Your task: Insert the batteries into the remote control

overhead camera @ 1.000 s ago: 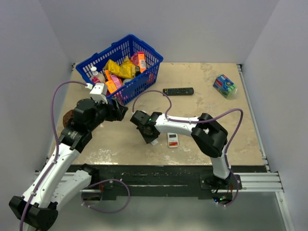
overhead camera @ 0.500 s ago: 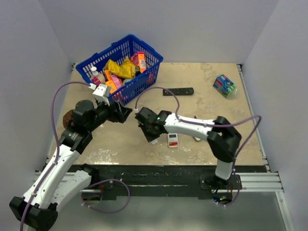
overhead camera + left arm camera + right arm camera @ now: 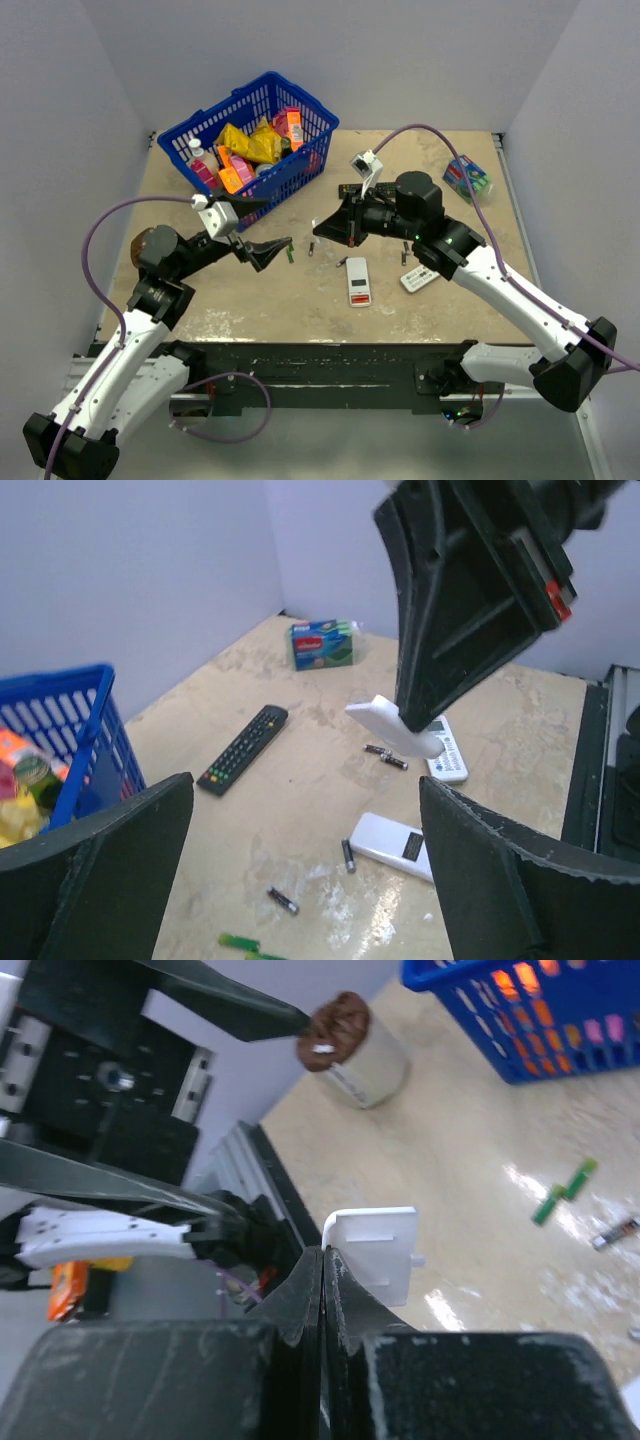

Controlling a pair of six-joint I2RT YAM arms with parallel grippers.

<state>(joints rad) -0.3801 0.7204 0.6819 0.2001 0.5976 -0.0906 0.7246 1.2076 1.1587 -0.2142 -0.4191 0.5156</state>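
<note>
The remote control [image 3: 359, 283] lies on the table [image 3: 450, 230] near its front edge, between my two arms. The batteries [image 3: 282, 900] are scattered just beyond it. My right gripper [image 3: 322, 1258] hangs above them, pinched tight on a white cover [image 3: 372, 1245]. My left gripper [image 3: 276, 226] is spread wide, gripping nothing.

In the upper left of my overhead view, a blue basket [image 3: 285, 180] holds bright packets. In my left wrist view, a long black remote [image 3: 243, 748] lies left of centre, with a green-and-blue sponge pack [image 3: 322, 644] above it by the wall. A white remote with grey buttons [image 3: 418, 279] sits right of centre overhead. 1 brown-topped tub [image 3: 350, 1045] shows at the top of my right wrist view.
</note>
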